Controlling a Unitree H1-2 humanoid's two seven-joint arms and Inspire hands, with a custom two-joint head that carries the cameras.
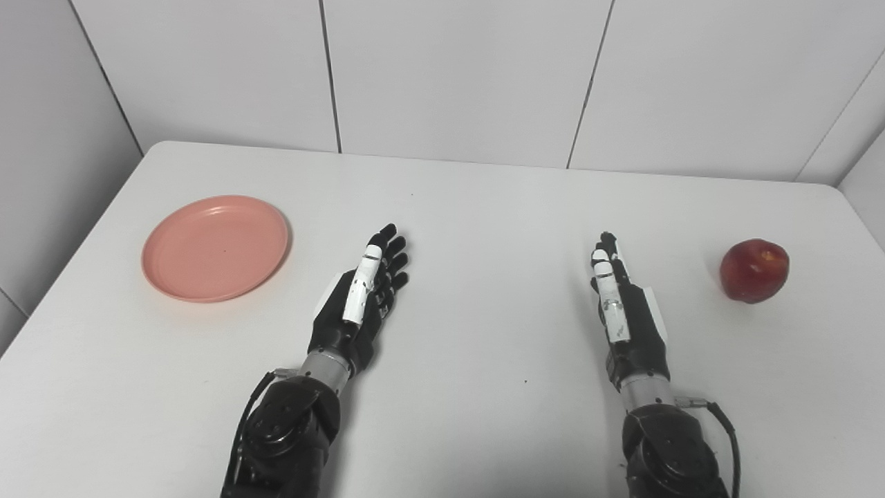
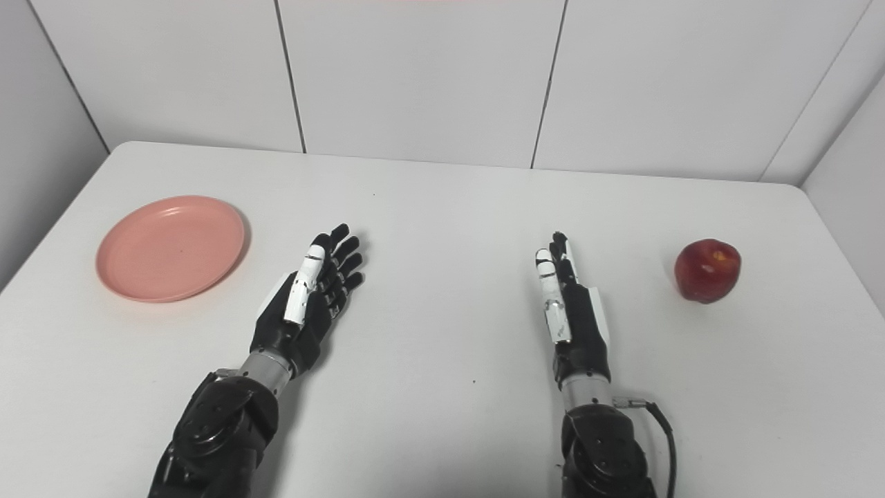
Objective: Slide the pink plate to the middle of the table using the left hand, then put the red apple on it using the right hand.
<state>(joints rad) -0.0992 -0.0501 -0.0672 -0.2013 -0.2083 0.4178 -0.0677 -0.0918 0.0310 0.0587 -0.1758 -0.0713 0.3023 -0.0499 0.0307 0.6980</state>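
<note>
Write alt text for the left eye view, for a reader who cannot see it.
Two black robot arms reach onto a white table, the left hand and right hand both open and empty, fingers pointing away. An empty pink plate lies at the far left; a red apple sits at the far right.

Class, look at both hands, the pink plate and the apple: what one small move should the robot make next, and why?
Probably the left hand should swing left toward the pink plate. The plate lies far to the left of the table, not in the middle, and nothing touches it. Both hands are open and hold nothing; the right hand can wait, apart from the red apple.
</note>
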